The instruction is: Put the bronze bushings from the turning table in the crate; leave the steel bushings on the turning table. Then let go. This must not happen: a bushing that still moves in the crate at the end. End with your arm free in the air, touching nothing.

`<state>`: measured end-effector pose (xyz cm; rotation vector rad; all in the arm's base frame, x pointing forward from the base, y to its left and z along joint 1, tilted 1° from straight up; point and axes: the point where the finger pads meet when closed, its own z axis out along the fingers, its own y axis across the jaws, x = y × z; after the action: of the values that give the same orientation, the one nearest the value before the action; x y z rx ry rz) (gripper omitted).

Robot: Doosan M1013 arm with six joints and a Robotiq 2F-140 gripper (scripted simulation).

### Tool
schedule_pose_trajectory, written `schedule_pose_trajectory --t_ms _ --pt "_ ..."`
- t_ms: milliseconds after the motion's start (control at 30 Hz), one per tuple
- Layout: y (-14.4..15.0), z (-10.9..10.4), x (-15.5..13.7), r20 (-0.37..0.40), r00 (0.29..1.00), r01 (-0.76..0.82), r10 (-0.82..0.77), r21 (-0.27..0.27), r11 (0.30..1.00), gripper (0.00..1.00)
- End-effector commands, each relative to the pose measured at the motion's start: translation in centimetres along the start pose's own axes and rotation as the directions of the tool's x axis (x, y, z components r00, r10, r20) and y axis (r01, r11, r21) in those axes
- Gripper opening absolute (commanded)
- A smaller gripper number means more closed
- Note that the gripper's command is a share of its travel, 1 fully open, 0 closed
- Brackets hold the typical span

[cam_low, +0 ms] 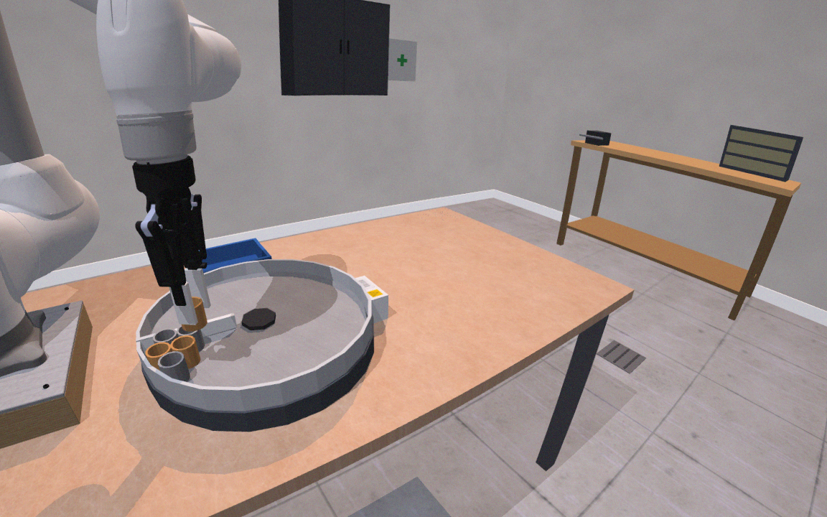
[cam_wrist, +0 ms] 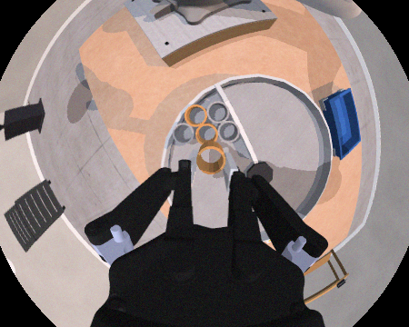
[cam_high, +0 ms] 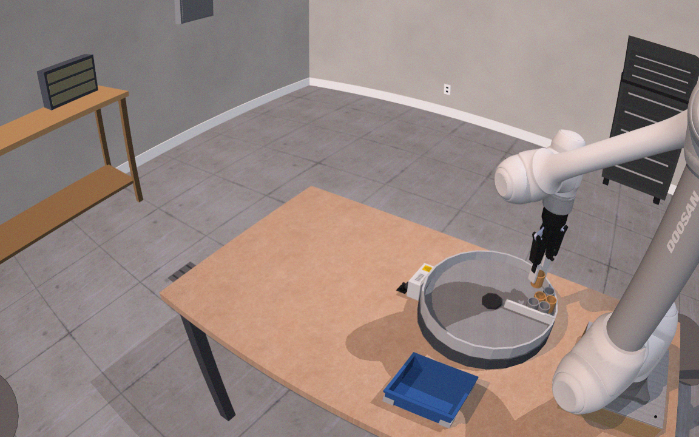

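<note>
Bronze, a smooth hollow cylinder [cam_high: 538, 280] [cam_low: 197, 314] [cam_wrist: 211, 160] sits gripped in the end effector [cam_high: 537, 274] [cam_low: 192, 309] [cam_wrist: 210, 160].

"Where's the crate [cam_high: 433, 388] [cam_low: 233, 253] [cam_wrist: 343, 120]?"

"I see it by the table's [cam_high: 287, 260] [cam_low: 468, 270] [cam_wrist: 241, 59] left long edge; the turntable [cam_high: 482, 353] [cam_low: 255, 401] [cam_wrist: 327, 147] sits toward the right one."

"And the bushings [cam_high: 551, 304] [cam_low: 175, 370] [cam_wrist: 230, 132]?"

"Five on the turntable, beside its divider [cam_high: 528, 312] [cam_low: 220, 326] [cam_wrist: 236, 118]. My arm's base [cam_high: 646, 416] [cam_low: 75, 366] [cam_wrist: 204, 50] occupies one end."

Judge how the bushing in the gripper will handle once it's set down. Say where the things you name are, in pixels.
The bronze bushing [cam_high: 537, 280] [cam_low: 197, 314] [cam_wrist: 211, 167] looks rigid, so it probably won't deform. Its round wall would likely let it roll if it landed sideways. Its open, flat-looking end suggests it should stand steadily if lowered upright.
</note>
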<state>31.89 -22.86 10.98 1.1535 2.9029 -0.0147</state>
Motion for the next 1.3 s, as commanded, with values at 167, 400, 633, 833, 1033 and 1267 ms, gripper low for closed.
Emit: schedule_pose_trajectory --t_ms 167,400,633,833,1033,1267 --pt "4.9 0.0 1.5 0.0 1.0 -0.001 0.001 0.001 1.0 0.0" --pt "10.2 -0.1 3.1 0.0 1.0 -0.001 0.001 0.001 1.0 0.0" --pt "16.2 -0.1 4.9 0.0 1.0 -0.001 0.001 0.001 1.0 0.0" --pt "20.0 -0.1 6.1 0.0 1.0 -0.001 0.001 0.001 1.0 0.0" --pt "25.5 -0.1 7.8 0.0 1.0 -0.001 0.001 0.001 1.0 0.0" --pt "31.8 -0.2 9.7 0.0 1.0 -0.001 0.001 0.001 1.0 0.0"
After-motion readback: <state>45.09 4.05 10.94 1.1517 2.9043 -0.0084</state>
